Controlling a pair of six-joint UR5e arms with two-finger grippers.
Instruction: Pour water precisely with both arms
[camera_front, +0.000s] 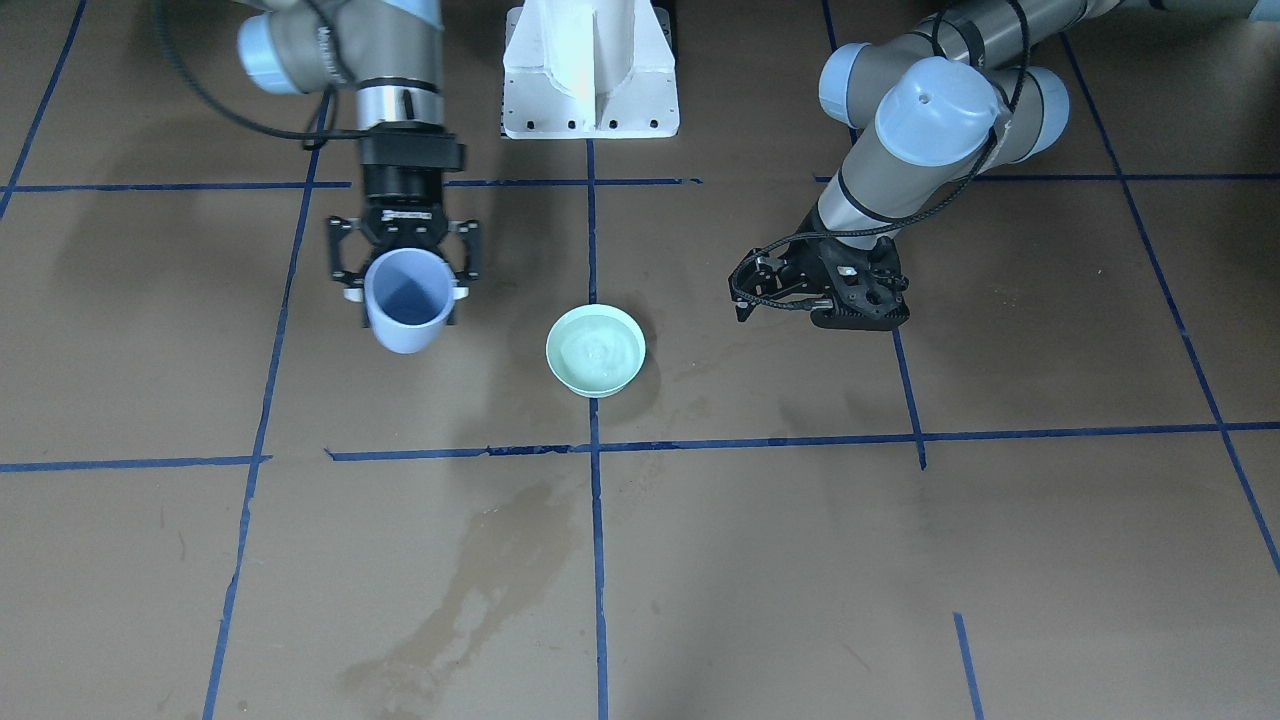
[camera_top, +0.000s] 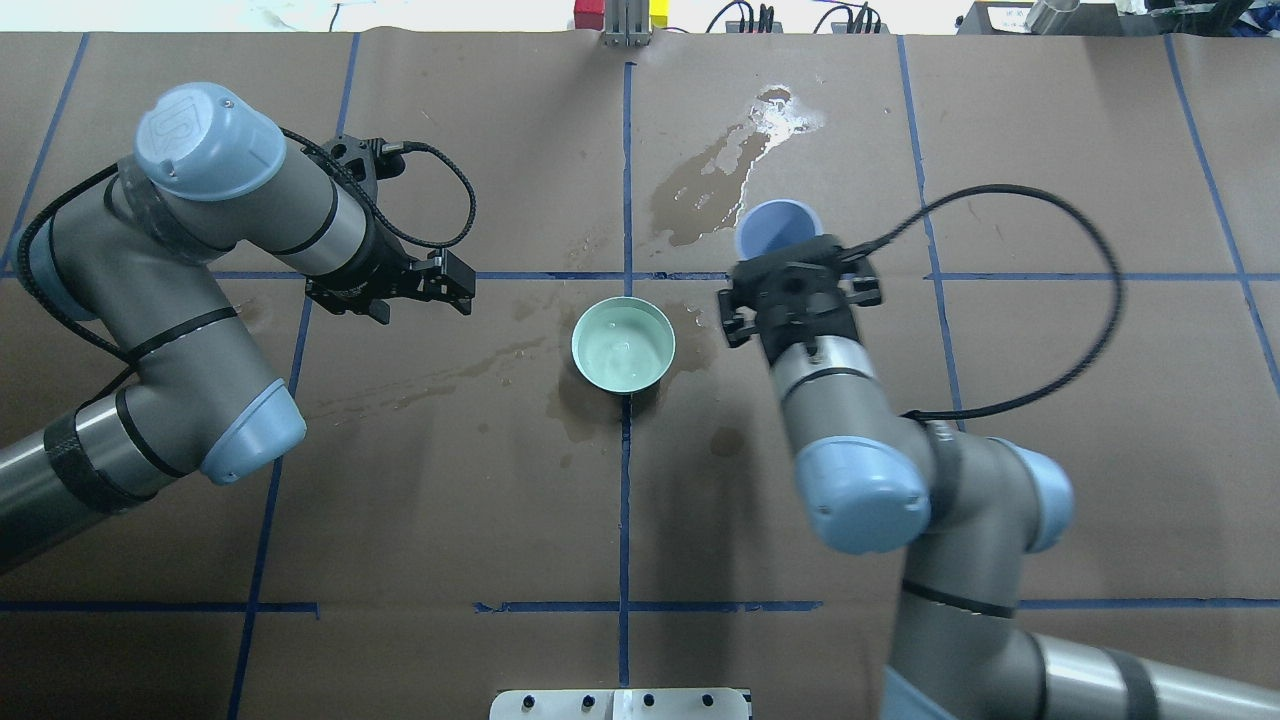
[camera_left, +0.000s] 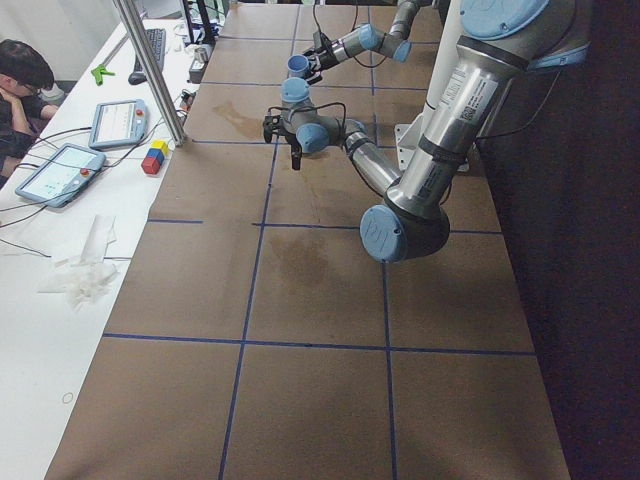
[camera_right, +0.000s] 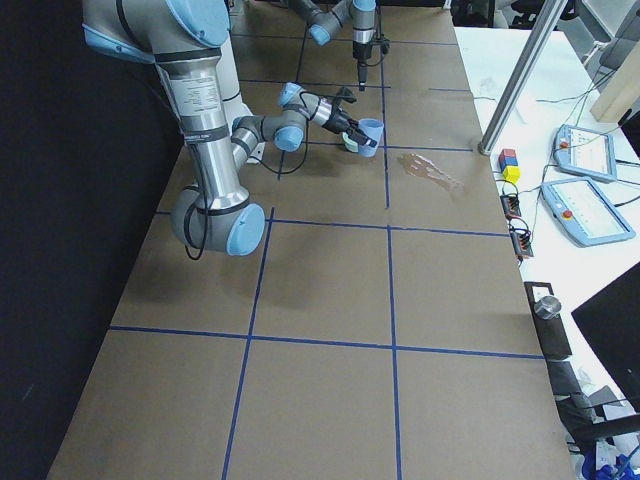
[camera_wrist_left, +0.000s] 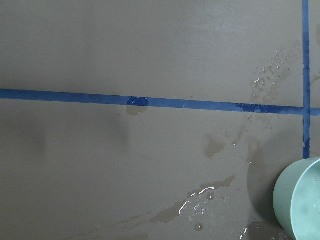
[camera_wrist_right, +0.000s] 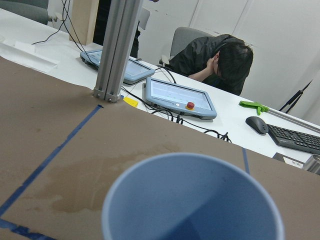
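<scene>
The counter (camera_top: 1050, 450) is broad, mostly bare brown paper crossed by blue tape lines, so there is free room on every side of the work. Its far edge, where control tablets (camera_right: 590, 205) and cables lie on a white bench, is well apart from the cups. The right arm (camera_top: 850, 400) and the left arm (camera_top: 200, 250) come in from opposite sides and stand well apart. A clash looks unlikely unless both close on the centre together. The wet paper is the likelier trouble: a large puddle (camera_top: 720, 170) lies just beyond the raised cup and damp patches ring the middle, where a cup could slide. The right claw (camera_front: 405, 285) pinches the blue cup (camera_front: 405, 325) from both sides, tipped mouth-outward, and the cup looks empty inside. The green cup (camera_front: 595, 388) stands by a tape crossing, between the claws and touching neither. The left claw (camera_front: 825, 295) hangs low beside it, carrying nothing; it is spread wide open. The water (camera_front: 597, 350) sits in the green cup and looks fairly high, so a nudge could slop it.
</scene>
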